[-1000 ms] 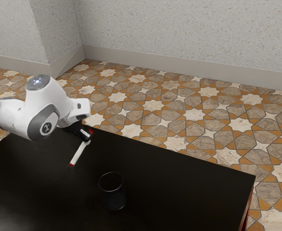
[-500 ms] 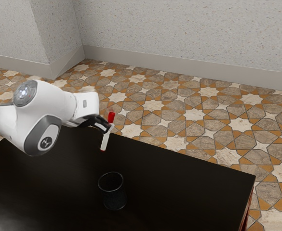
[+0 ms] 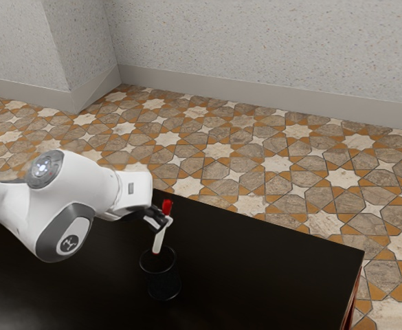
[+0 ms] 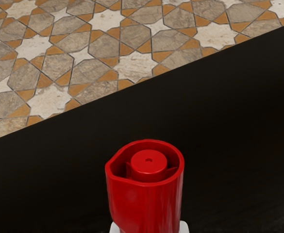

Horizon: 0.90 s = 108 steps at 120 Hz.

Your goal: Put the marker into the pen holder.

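My gripper (image 3: pixel 162 220) is shut on the white marker (image 3: pixel 159 240) just below its red cap. The marker hangs close to upright with a slight tilt, cap up. Its red lower tip overlaps the rim of the black pen holder (image 3: pixel 163 284) in the exterior view; whether it is inside the opening or above it, I cannot tell. In the wrist view the marker's red cap (image 4: pixel 146 201) stands large near my hand.
The pen holder stands upright on the black table (image 3: pixel 269 275). The table's far edge runs behind my gripper, with patterned floor (image 3: pixel 276 165) beyond it.
My hand has moved toward the exterior view's right and then down toward the pen holder, carrying the marker. The marker has turned from a strong slant to nearly upright.
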Available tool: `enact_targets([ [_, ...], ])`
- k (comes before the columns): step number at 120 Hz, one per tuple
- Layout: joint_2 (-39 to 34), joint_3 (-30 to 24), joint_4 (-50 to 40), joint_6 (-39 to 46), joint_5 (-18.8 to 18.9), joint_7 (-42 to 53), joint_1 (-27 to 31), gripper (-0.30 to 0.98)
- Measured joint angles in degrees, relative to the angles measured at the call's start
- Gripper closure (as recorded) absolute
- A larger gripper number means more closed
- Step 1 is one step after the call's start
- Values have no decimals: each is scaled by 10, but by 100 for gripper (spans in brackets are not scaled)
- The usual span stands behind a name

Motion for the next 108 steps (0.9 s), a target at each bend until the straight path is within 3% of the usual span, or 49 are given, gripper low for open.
enact_targets([
  [29,35,-5,1,2,-5,3,0,75],
  [54,44,-5,2,-2,-4,0,0,34],
  [71,47,0,19,-20,-4,-2,2,18],
  [81,73,46,128,-117,-3,-2,2,12],
  [98,245,124,514,-399,32,9,-10,6],
  [108,278,173,633,-533,42,12,-2,4],
])
